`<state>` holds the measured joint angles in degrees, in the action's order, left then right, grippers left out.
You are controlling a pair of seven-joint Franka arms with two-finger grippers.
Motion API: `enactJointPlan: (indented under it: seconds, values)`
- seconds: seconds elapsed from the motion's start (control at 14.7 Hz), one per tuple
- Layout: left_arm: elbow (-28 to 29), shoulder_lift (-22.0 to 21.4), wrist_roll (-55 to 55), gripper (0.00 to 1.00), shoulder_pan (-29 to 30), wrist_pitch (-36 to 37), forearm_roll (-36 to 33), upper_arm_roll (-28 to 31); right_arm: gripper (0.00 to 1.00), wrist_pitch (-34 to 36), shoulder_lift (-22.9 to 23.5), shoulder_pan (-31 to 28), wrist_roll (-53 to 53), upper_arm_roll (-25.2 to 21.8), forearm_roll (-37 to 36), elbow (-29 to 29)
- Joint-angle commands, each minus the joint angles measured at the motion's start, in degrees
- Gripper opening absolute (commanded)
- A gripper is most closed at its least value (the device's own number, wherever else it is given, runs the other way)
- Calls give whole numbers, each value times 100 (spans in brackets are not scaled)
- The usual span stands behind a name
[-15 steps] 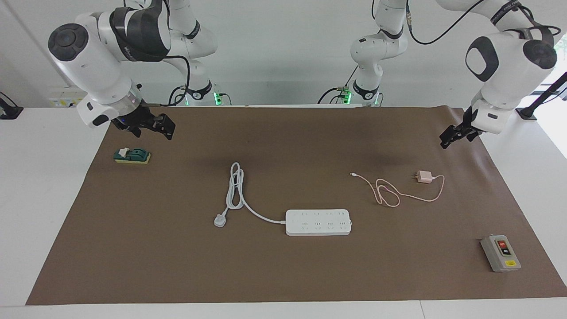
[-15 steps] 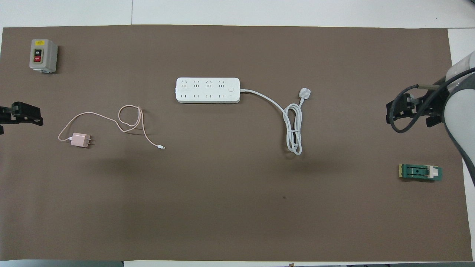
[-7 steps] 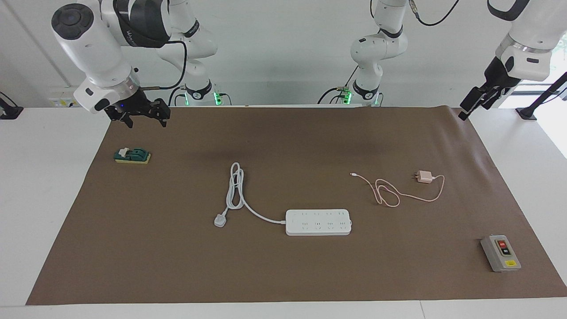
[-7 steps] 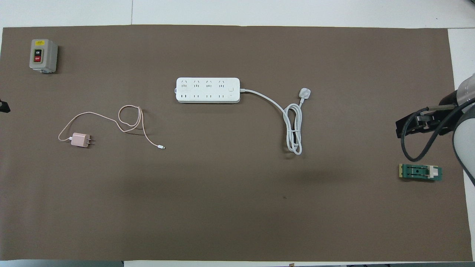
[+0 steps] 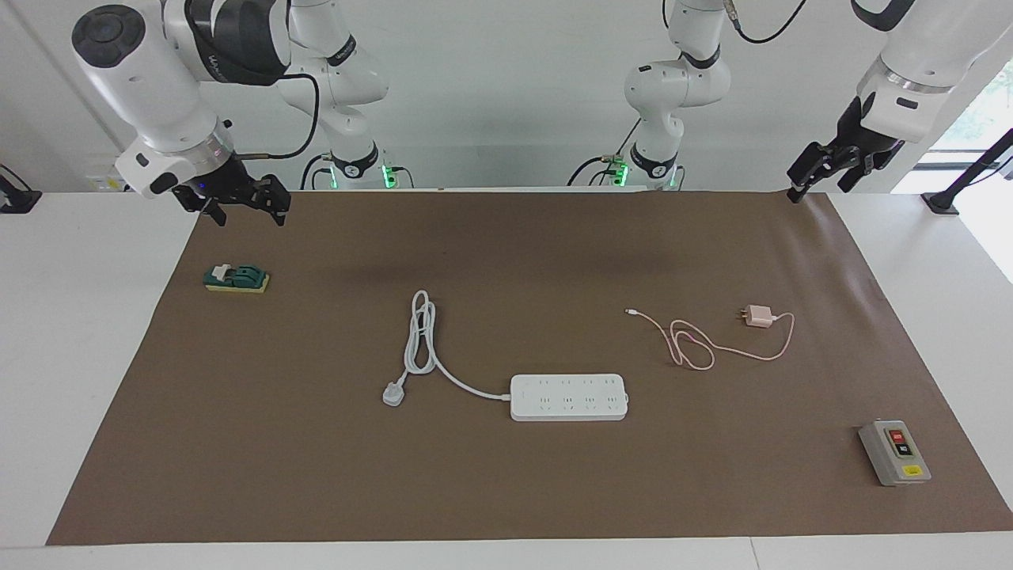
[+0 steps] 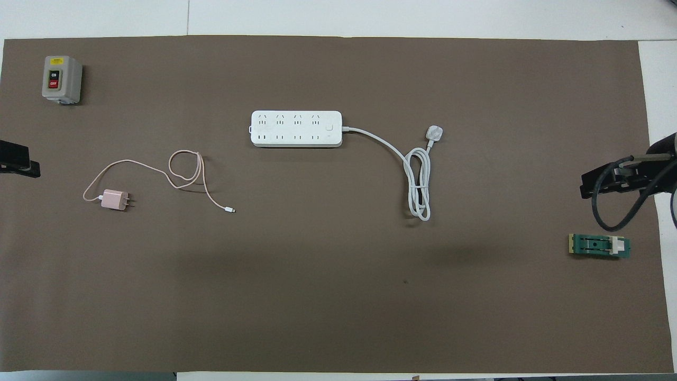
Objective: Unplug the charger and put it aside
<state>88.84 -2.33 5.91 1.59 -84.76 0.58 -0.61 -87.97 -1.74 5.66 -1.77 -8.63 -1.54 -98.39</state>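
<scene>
Facing view: the small pale pink cube charger with thin pink cable (image 5: pixel 761 317) lies unplugged on the brown-covered bench (image 5: pixel 506 491), toward the left arm's end, well apart from the long white power strip (image 5: pixel 569 397). You'd judge it light and rigid, its cable limp; pinch the cube's flat sides. Left gripper (image 5: pixel 815 169) hangs empty over the mat's corner, right gripper (image 5: pixel 241 199) likewise; fingers fully open on both. Overhead view: charger (image 6: pixel 115 199) sits near the left gripper (image 6: pixel 21 162).

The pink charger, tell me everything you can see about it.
The charger is a small pale pink cube, plastic by its look, lying on the brown mat with two metal prongs bare, in no socket. Its thin pink cable loops loosely beside it. It lies nearer the robots than the power strip, apart from it. No gripper touches it.
</scene>
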Motion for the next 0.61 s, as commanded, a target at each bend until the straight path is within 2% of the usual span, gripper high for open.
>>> enactJointPlan:
  seconds: [0.0,0.27,0.54]
  values:
    - [168,-39,-257,100,-177,-84,-58,149,100,-333,-134,-188,-148,90,101,-180]
    - [238,-92,-449,100,-273,-119,-76,122,100,-405,-11,-197,-289,46,110,109]
    - [388,-215,-442,100,-344,-181,-50,96,100,-423,-20,-197,-1,37,136,75]
